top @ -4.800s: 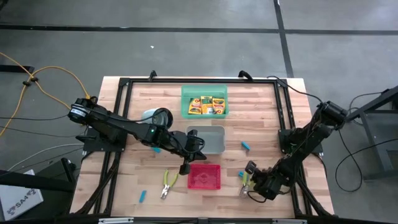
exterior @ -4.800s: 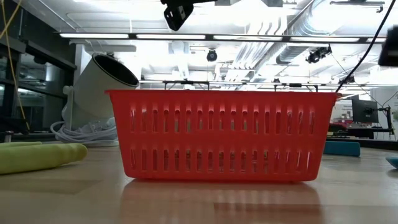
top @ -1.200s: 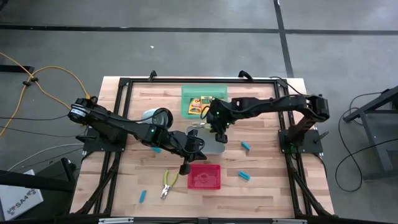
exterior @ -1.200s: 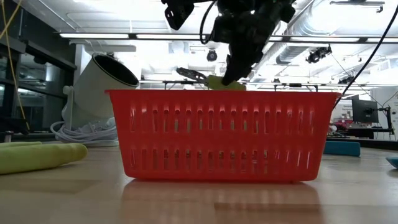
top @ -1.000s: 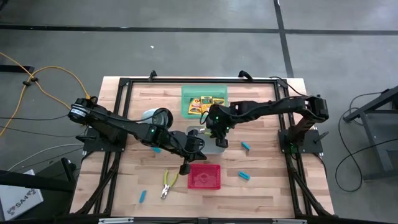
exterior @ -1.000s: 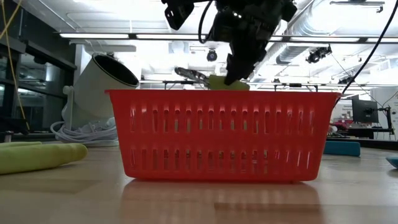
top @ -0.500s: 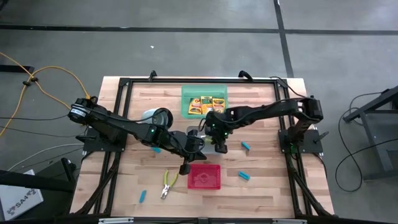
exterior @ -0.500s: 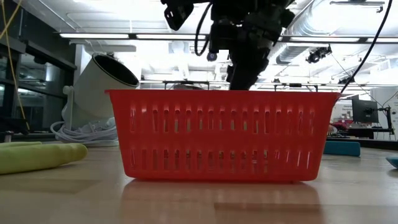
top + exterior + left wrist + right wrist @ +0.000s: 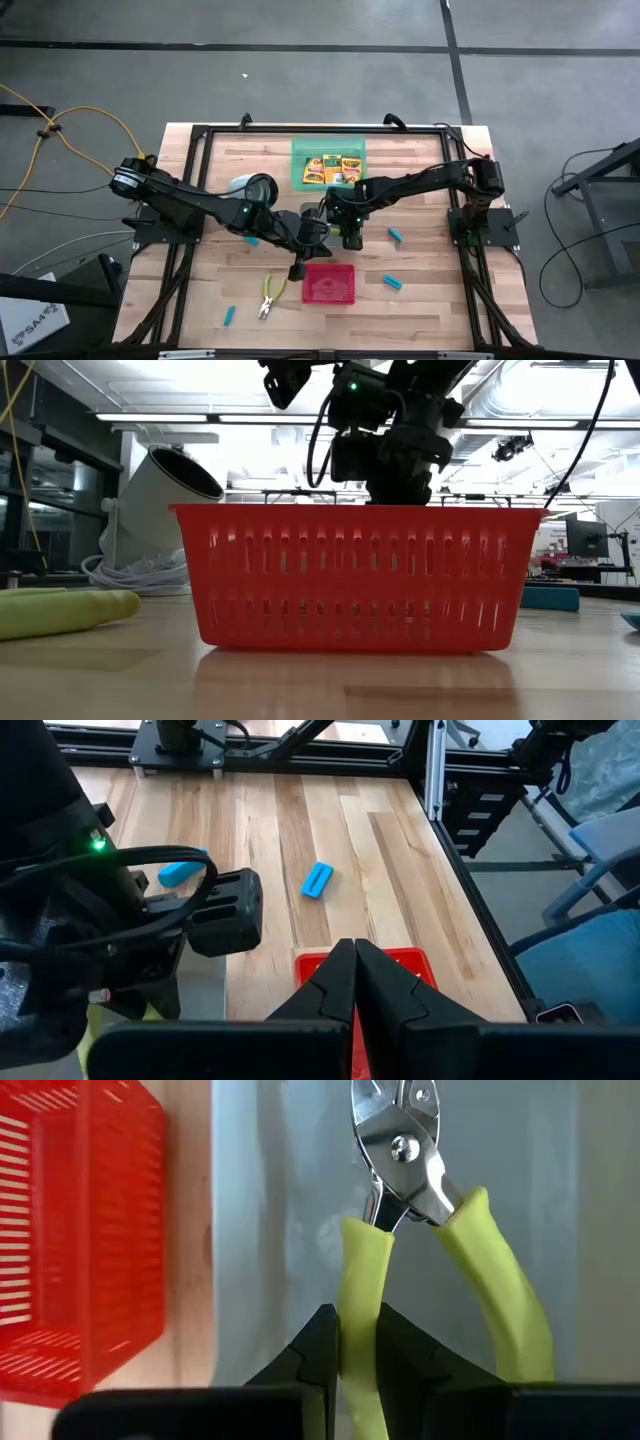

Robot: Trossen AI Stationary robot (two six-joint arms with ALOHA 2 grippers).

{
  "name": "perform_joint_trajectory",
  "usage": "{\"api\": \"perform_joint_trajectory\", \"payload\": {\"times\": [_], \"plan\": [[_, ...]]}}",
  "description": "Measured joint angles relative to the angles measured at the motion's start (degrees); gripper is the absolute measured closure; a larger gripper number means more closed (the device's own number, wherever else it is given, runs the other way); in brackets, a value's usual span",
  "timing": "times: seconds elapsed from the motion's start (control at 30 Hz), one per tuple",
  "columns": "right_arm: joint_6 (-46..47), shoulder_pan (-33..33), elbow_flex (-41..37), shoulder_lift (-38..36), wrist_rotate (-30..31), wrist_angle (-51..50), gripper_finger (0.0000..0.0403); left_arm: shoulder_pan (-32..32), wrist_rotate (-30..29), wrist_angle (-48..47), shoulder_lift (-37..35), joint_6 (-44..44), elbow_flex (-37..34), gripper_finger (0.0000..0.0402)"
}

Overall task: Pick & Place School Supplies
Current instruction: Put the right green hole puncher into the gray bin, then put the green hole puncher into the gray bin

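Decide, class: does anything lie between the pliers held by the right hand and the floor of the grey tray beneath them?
Nothing visible does. The right hand grips one yellow-green handle of the pliers directly over the grey tray, whose floor shows bare around them. The red basket sits off to one side.

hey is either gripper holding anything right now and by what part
The right gripper holds the pliers by one yellow-green handle, over the grey tray. The left gripper is shut, empty.
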Motion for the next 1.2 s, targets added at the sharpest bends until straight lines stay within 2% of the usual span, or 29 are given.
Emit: {"api": "perform_joint_trajectory", "payload": {"times": [0.17, 0.37, 0.6, 1.0, 1.2], "plan": [[-1.42, 0.00, 0.00, 0.00, 1.58, 0.29, 0.0366, 0.00, 0.00, 0.02, 0.00, 0.00, 0.00, 0.0401], [-1.57, 0.00, 0.00, 0.00, 2.04, 0.25, 0.0343, 0.00, 0.00, 0.02, 0.00, 0.00, 0.00, 0.0401], [-2.49, 0.00, 0.00, 0.00, -0.97, 0.24, 0.0347, 0.00, 0.00, 0.02, 0.00, 0.00, 0.00, 0.0401], [-2.43, 0.00, 0.00, -0.09, -0.71, 0.50, 0.0296, 0.00, 0.00, 0.02, 0.00, 0.00, 0.00, 0.0401], [-2.45, -0.02, 0.00, -0.09, -2.50, 2.18, 0.0286, -0.07, 0.00, 0.04, 0.00, 0.00, 0.00, 0.0401]]}}
